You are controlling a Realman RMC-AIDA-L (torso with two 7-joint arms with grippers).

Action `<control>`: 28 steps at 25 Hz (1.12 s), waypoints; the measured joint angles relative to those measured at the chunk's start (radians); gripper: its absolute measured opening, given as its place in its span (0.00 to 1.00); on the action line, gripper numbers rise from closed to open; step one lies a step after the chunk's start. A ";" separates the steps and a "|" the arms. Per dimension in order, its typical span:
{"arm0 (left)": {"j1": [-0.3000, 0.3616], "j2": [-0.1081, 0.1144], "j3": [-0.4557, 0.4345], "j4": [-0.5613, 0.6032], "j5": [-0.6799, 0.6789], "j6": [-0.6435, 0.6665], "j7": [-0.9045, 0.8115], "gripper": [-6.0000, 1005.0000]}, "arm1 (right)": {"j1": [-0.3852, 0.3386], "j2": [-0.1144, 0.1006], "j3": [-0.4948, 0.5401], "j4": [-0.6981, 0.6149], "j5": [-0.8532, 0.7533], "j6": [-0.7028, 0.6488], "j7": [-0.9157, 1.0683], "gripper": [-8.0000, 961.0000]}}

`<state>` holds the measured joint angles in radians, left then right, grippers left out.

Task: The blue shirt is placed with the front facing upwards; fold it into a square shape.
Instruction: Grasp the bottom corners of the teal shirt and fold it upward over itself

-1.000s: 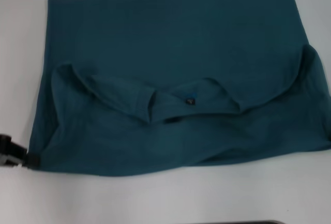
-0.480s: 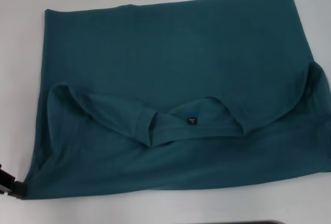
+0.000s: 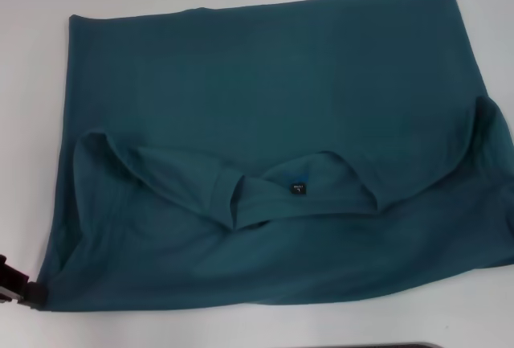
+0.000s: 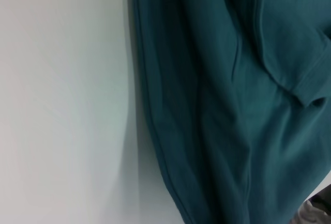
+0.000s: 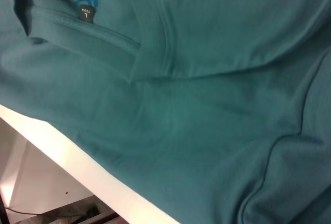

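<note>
The blue shirt (image 3: 265, 107) lay spread out on the white table (image 3: 241, 324). It took up most of the table. Its near part was folded up over the rest, so the round collar (image 3: 301, 199) and the small black neck tag (image 3: 298, 188) sat near the middle, facing up. A letter L showed on the tag. I think it lay that way because one fold was being made, to bring the shirt closer to a square shape.

The left end effector (image 3: 18, 284) was down at the near left corner of the shirt, right at the cloth. I could see only a small black piece of it, but it was nearly shut and holding the corner. I guessed it was there to pull or set down that corner.

The right end effector did not show anywhere. Its wrist camera looked down at the folded cloth near the collar and at the near table edge (image 5: 77, 157).

Nothing else sat on the table, so nothing stood in the way. The fold was not neat. The folded edge curved and had soft bumps. The shape was wide, not square, so more folding was needed, I think.
</note>
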<state>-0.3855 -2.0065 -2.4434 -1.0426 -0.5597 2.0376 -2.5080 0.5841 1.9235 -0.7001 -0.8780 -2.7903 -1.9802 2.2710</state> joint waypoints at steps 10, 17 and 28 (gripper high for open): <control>-0.153 0.042 -0.147 0.062 -0.066 -0.080 0.011 0.03 | 0.036 -0.048 0.141 -0.002 0.179 0.089 0.000 0.07; -0.333 0.129 -0.168 0.271 -0.060 -0.291 -0.019 0.03 | 0.058 -0.091 0.215 0.039 0.324 0.251 0.050 0.07; -0.419 0.130 -0.032 0.299 -0.055 -0.602 -0.137 0.03 | 0.109 -0.045 0.183 0.043 0.356 0.572 0.142 0.09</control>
<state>-0.8043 -1.8765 -2.4759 -0.7434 -0.6146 1.4355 -2.6453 0.6926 1.8788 -0.5173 -0.8345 -2.4343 -1.4080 2.4134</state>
